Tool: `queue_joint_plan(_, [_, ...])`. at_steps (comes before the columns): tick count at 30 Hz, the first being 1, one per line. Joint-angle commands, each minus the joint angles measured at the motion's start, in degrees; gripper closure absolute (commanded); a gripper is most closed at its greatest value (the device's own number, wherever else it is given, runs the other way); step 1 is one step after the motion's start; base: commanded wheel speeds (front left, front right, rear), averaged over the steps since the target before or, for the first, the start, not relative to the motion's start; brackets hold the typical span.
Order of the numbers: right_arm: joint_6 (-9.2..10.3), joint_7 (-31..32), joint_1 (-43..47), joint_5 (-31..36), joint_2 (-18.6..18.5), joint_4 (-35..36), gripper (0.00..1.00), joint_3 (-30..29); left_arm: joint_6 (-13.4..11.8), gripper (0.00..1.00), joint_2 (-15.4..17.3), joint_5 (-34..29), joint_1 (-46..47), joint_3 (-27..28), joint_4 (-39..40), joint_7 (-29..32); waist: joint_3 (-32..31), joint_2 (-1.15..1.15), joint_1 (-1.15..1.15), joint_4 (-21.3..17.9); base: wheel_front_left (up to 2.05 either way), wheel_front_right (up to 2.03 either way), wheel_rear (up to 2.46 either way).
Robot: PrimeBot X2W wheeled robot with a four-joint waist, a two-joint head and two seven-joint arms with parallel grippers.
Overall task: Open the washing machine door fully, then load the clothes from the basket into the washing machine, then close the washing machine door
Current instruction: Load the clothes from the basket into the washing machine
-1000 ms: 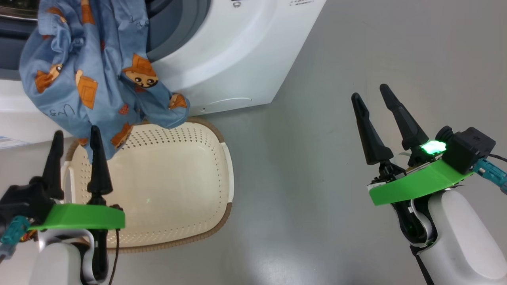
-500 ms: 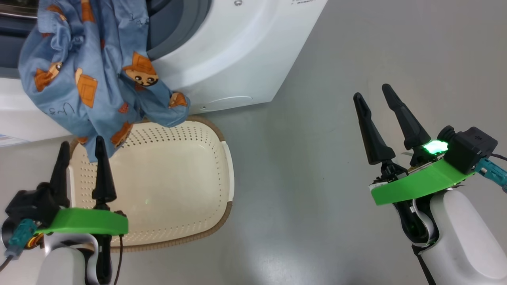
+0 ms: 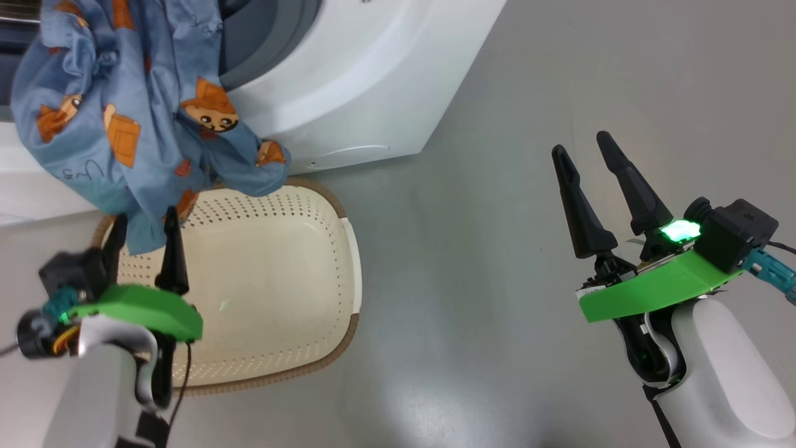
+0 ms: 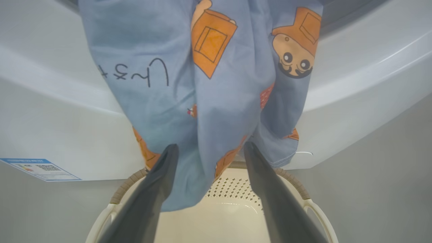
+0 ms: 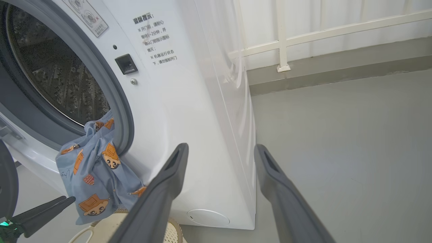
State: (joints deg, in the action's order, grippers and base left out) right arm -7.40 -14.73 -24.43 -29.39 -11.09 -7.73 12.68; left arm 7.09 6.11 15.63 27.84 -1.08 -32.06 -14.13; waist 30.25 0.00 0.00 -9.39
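Blue clothes (image 3: 124, 112) with orange figures dangle from the washing machine (image 3: 348, 93). Their hem hangs at the left tool (image 3: 143, 218), wide open, gripping nothing. Well off to the right, the right tool (image 3: 581, 146) gapes empty too.

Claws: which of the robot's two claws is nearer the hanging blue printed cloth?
The left claw, above the basket: the blue printed cloth hangs down between its open fingers. The right claw stands apart over the floor.
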Motion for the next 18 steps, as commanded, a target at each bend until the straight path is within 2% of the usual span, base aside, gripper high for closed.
queue_joint_plan(1, [-0.09, -0.3, 0.9, -0.6, 0.1, 1.4, 0.00, 1.2, 0.3, 0.00, 1.8, 0.2, 0.8, 1.2, 0.4, -0.1, 0.2, 0.00, 0.00, -0.2, 0.00, 0.00, 0.00])
queue_joint_plan(7, [-0.09, -0.3, 0.4, -0.7, 0.3, 1.5, 0.00, 1.4, 0.4, 0.00, 3.3, 2.5, 8.8, -3.5, -10.5, 0.4, 1.2, 0.00, 0.00, -1.5, 0.00, 0.00, 0.00])
queue_joint_plan(13, [-0.09, -0.3, 0.2, -0.6, 0.7, 1.8, 0.00, 1.3, 0.4, 0.00, 3.9, 6.3, 14.9, -9.7, -17.5, -0.2, 2.3, 0.00, 0.00, -2.6, 0.00, 0.00, 0.00])
queue_joint_plan(18, [-0.09, -0.3, -0.2, -0.5, 0.9, 2.0, 0.00, 1.3, 0.4, 0.00, 4.4, 9.0, 19.4, -11.5, -22.6, -0.6, 3.4, 0.00, 0.00, -3.3, 0.00, 0.00, 0.00])
